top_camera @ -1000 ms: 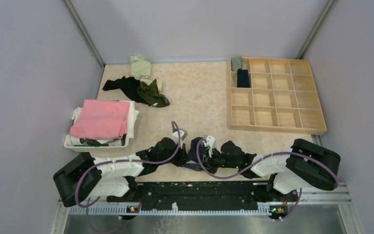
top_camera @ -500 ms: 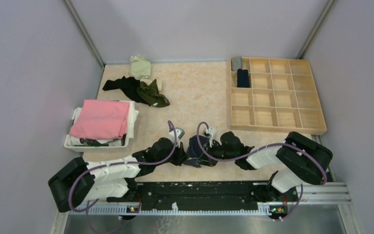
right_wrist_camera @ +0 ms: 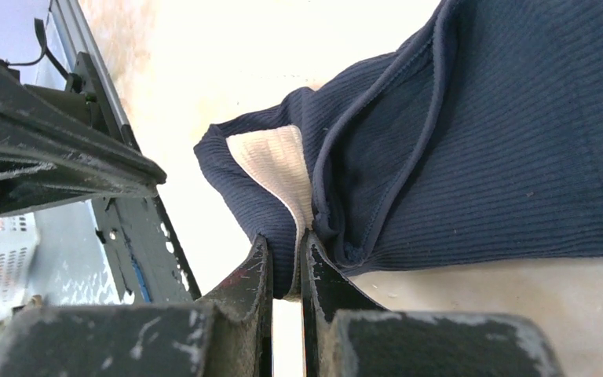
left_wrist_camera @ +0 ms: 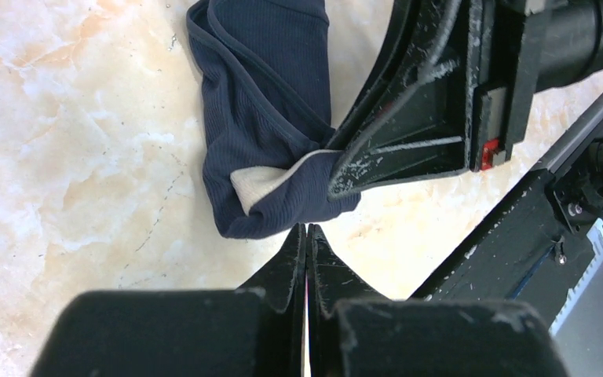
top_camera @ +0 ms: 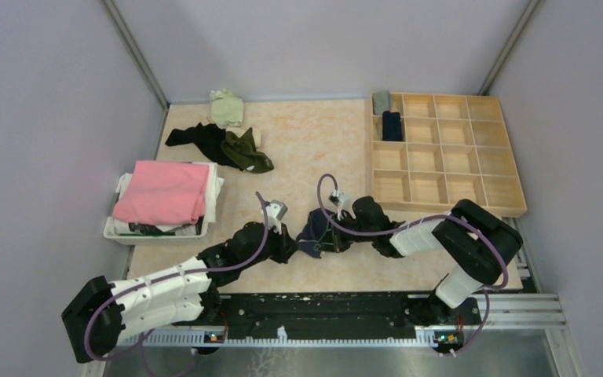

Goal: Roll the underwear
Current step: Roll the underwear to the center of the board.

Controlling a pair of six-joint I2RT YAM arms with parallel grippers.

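right gripper [right_wrist_camera: 284,263] pinched shut on a folded edge of the navy ribbed underwear [right_wrist_camera: 502,141], cream band showing at the pinch. left gripper [left_wrist_camera: 306,236] closed tight, empty, tips just beside the same fold. garment lies crumpled on the marbled beige table [top_camera: 314,157], off the near-left corner of the wooden grid tray [top_camera: 440,208]; left gripper beyond it from the tray.

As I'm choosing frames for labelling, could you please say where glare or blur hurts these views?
Right wrist: the table is washed out to near white, though the navy underwear shows sharp ribbing. Left wrist: evenly lit, crisp. Top external: soft even light, no glare.
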